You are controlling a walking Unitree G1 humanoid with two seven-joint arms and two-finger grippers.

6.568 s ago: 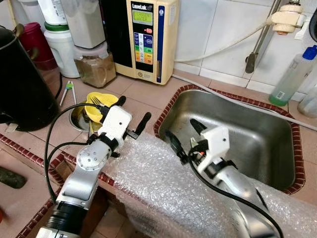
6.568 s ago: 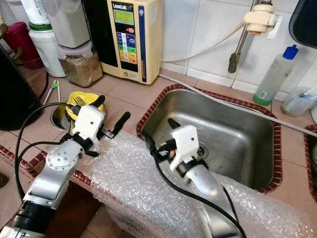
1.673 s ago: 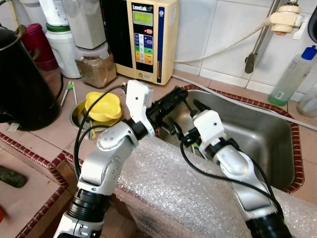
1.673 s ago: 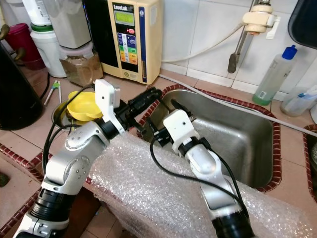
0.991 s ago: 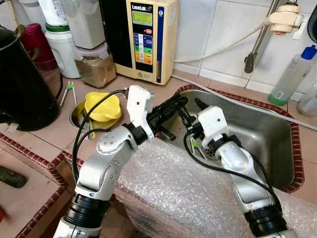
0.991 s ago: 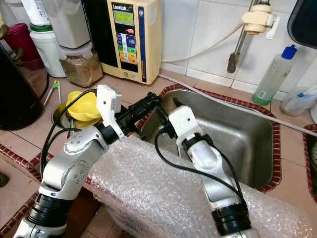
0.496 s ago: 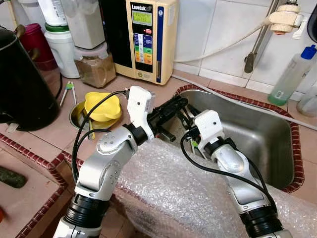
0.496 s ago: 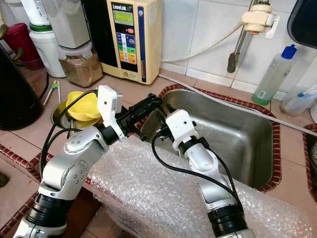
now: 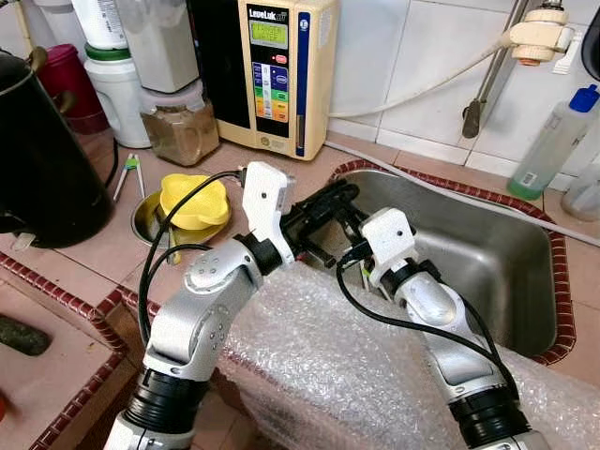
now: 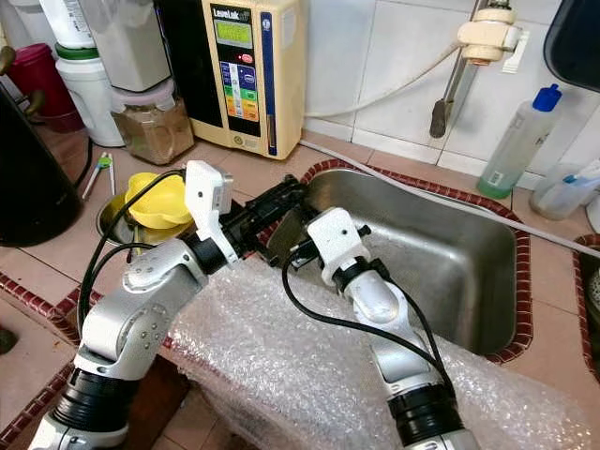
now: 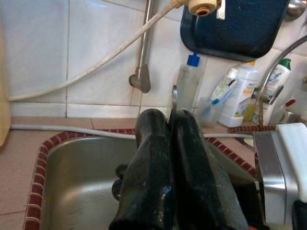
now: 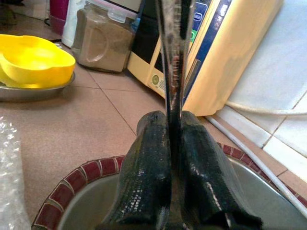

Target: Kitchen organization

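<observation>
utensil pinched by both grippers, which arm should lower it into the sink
Right, probably. The right gripper is shut on the utensil at the sink rim; the left gripper reaches across from the counter.

I see a cream water ionizer with a green display (image 9: 278, 70) against the white tiles, a clear jar of brown powder (image 9: 180, 124) just beside it, and a clear squeeze bottle with a blue cap (image 9: 556, 141) standing beyond the sink's far corner.
</observation>
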